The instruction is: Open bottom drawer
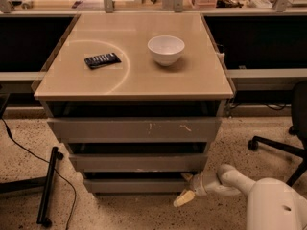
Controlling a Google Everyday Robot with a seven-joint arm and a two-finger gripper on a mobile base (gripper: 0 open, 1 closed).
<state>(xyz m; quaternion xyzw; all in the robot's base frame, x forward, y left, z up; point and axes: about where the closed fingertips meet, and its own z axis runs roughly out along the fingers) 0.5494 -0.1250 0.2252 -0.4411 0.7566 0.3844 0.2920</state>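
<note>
The bottom drawer (136,185) is the lowest, shortest grey front of the tan-topped cabinet (134,75), under the middle front (139,162) and the scratched top front (134,129). A dark gap shows above the bottom front. My gripper (187,188) reaches in from the lower right on a white arm (230,180). It sits at the right end of the bottom drawer, with one pale finger (184,198) hanging down in front of the drawer's lower right corner and the other near the front's top edge.
A white bowl (166,50) and a black remote (102,60) lie on the cabinet top. A black stand leg and cable (48,186) lie on the speckled floor at left. An office chair base (278,145) stands at right. Desks flank the cabinet.
</note>
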